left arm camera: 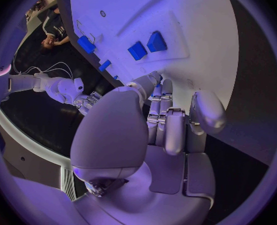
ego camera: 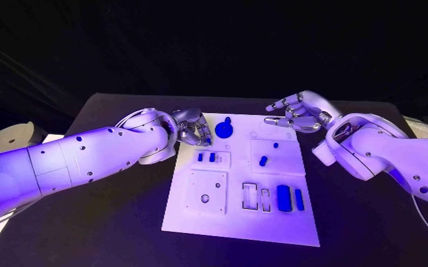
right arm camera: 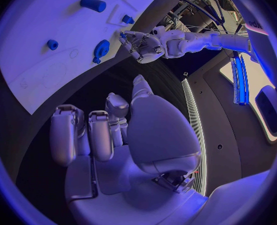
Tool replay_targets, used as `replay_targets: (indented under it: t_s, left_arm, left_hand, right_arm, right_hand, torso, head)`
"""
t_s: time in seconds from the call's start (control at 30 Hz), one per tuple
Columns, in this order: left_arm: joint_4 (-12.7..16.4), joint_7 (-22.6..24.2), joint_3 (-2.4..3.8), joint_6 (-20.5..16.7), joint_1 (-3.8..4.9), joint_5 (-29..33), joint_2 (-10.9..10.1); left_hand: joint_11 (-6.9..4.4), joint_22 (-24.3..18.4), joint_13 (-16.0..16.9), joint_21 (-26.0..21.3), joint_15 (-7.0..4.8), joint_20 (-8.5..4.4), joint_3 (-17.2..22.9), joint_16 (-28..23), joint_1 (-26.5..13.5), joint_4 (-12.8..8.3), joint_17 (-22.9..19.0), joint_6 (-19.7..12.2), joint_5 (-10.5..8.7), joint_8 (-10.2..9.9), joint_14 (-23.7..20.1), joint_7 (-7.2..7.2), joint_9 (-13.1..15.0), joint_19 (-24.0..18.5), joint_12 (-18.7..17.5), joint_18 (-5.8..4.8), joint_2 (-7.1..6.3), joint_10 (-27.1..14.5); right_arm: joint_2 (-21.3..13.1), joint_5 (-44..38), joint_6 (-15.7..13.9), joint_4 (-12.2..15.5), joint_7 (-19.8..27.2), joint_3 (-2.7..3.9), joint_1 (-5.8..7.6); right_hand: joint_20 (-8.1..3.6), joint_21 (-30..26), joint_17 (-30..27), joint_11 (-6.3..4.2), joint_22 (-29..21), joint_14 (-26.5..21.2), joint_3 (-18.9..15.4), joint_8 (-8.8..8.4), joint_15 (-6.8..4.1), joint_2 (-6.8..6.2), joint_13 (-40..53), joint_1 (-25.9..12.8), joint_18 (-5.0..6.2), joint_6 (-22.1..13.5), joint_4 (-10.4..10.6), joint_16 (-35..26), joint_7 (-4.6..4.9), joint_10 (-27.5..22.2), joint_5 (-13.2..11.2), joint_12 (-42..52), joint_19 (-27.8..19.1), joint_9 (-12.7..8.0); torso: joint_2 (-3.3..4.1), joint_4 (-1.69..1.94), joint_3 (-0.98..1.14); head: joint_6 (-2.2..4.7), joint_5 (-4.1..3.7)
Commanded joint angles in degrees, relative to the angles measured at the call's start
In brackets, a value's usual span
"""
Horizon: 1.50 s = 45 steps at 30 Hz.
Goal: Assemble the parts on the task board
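Note:
The white task board (ego camera: 234, 217) lies in the middle of the black table. On it are a round blue disc with a tab (ego camera: 225, 129) at the far edge, two small blue squares (ego camera: 206, 157), a short blue cylinder (ego camera: 263, 161), a tiny blue piece (ego camera: 274, 144) and two long blue bars (ego camera: 286, 198). My left hand (ego camera: 192, 128) hovers at the board's far left corner, beside the disc, most likely holding something, its fingers (left arm camera: 163, 120) curled partly shut. My right hand (ego camera: 299, 114) hangs over the far right corner, fingers bent and apart, empty. The disc (right arm camera: 101, 50) and cylinder (right arm camera: 93, 4) also show in the right wrist view.
Bare black table (ego camera: 107, 217) surrounds the board on both sides. The board has recessed white slots (ego camera: 256, 196) and a square plate with a hole (ego camera: 207, 191). A pale object (ego camera: 18, 134) sits off the table's left edge.

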Motion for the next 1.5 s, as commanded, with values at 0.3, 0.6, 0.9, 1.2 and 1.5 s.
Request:
replay_targets:
  t_s: [0.3, 0.6, 0.9, 1.2, 1.5]
  left_arm:
    - [-0.4, -0.3, -0.13, 1.7, -0.10, -0.7, 0.7]
    - [-0.5, -0.6, -0.17, 2.5, -0.12, -1.1, 0.9]
    - [-0.7, -1.0, -0.20, 2.8, -0.12, -1.2, 0.9]
    - [-1.3, -1.2, -0.22, 2.7, -0.18, -1.3, 1.3]
    - [-1.5, -1.2, -0.24, 2.6, -0.22, -1.3, 1.4]
  left_hand:
    - [-0.19, 0.1, 0.1, 0.2, -0.18, -0.33, 0.3, 0.3, -0.6, 0.0, -0.1, 0.5, -0.25, -0.2, 2.9, -0.23, 0.1, 1.0, -0.2, -0.38, -0.03, 0.6]
    - [-0.19, 0.1, 0.1, 0.3, -0.19, -0.33, 0.3, 0.3, -0.6, 0.0, -0.1, 0.5, -0.25, -0.2, 2.9, -0.24, 0.1, 1.0, -0.2, -0.39, -0.03, 0.7]
    - [-0.22, 0.1, 0.1, 0.3, -0.22, -0.34, 0.3, 0.3, -0.7, -0.1, -0.1, 0.5, -0.26, -0.2, 2.9, -0.27, 0.1, 1.0, -0.3, -0.38, -0.13, 0.7]
    - [0.95, 0.0, -0.1, 0.0, 0.57, 0.08, 0.6, 0.2, -1.6, -0.5, -0.5, -1.6, -0.23, -1.9, 2.8, 1.29, -0.7, 0.9, -1.9, -0.44, -1.25, -0.6]
    - [1.48, 0.0, 0.0, -0.1, 1.06, 0.49, 0.8, 0.2, -2.2, -0.7, -0.8, -3.3, -0.26, -3.2, 2.7, 2.00, -1.4, 0.8, -2.3, -0.45, -1.79, -1.0]
  right_arm:
    - [0.0, -0.2, 0.7, 0.1, 0.4, 0.00, -0.04]
    - [0.0, -0.2, 0.7, 0.1, 0.4, 0.00, -0.04]
    - [0.0, -0.2, 0.7, 0.1, 0.4, 0.00, -0.04]
    - [0.1, -0.2, 0.7, 0.1, 0.4, 0.00, -0.04]
    - [0.0, -0.2, 0.7, 0.1, 0.4, 0.00, -0.05]
  right_hand:
    - [0.11, -0.3, 7.6, 0.06, -0.1, 4.2, -0.3, -0.15, -0.51, 0.74, -0.1, 0.0, 0.74, 0.2, 0.1, -0.3, -0.05, -0.5, 0.3, -0.3, -0.3, 0.0]
    - [0.11, -0.3, 7.6, 0.06, -0.1, 4.2, -0.3, -0.15, -0.51, 0.74, -0.1, 0.0, 0.74, 0.2, 0.1, -0.3, -0.05, -0.5, 0.3, -0.3, -0.3, 0.0]
    - [0.11, -0.3, 7.6, 0.06, -0.1, 4.2, -0.3, -0.15, -0.51, 0.74, -0.1, 0.0, 0.74, 0.2, 0.1, -0.3, -0.05, -0.5, 0.3, -0.3, -0.3, 0.0]
    - [0.11, -0.3, 7.6, 0.06, -0.1, 4.2, -0.3, -0.15, -0.51, 0.74, -0.1, 0.0, 0.74, 0.2, 0.1, -0.3, -0.05, -0.5, 0.3, -0.3, -0.3, 0.0]
    - [0.11, -0.3, 7.6, 0.06, -0.1, 4.2, -0.3, -0.15, -0.51, 0.74, -0.1, 0.0, 0.74, 0.2, 0.1, -0.3, -0.05, -0.5, 0.3, -0.3, -0.3, 0.0]
  torso:
    - [0.02, -0.04, -0.01]
    - [0.01, 0.02, -0.03]
    - [-0.02, 0.02, -0.03]
    - [0.02, -0.02, -0.05]
    - [-0.01, 0.02, -0.01]
  head:
    - [-0.02, 0.00]
    - [-0.15, -0.03]
    - [-0.19, 0.01]
    - [-0.23, 0.00]
    - [-0.28, -0.02]
